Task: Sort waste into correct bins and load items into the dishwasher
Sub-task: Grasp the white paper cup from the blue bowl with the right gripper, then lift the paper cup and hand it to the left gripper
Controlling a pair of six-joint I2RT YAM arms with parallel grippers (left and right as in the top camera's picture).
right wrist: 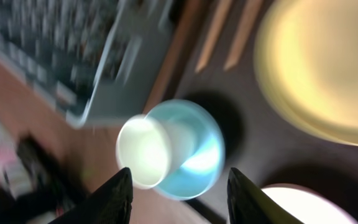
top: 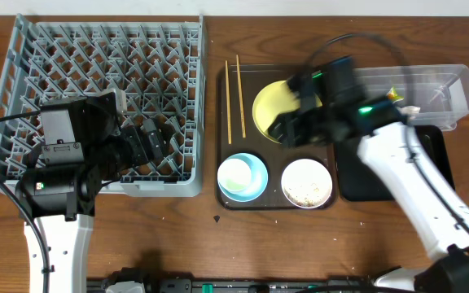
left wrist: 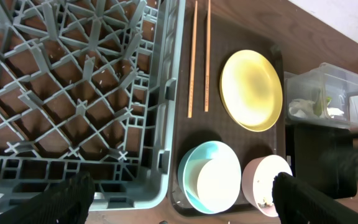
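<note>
Right gripper [right wrist: 182, 200], apart and empty, hovers near the light blue bowl [right wrist: 199, 155], likely to grasp it; left gripper [left wrist: 188, 205] hangs wide apart at the dish rack's [left wrist: 166, 93] five o'clock.

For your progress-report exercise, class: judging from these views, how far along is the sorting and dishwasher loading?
Done, apparently: napkin and wrapper lie in the clear tub. In hand: nothing; the right gripper, fingers apart, hovers above the brown tray. Left: yellow plate, blue bowl, white bowl with rice scraps and chopsticks on it; no dishes show in the rack.
</note>
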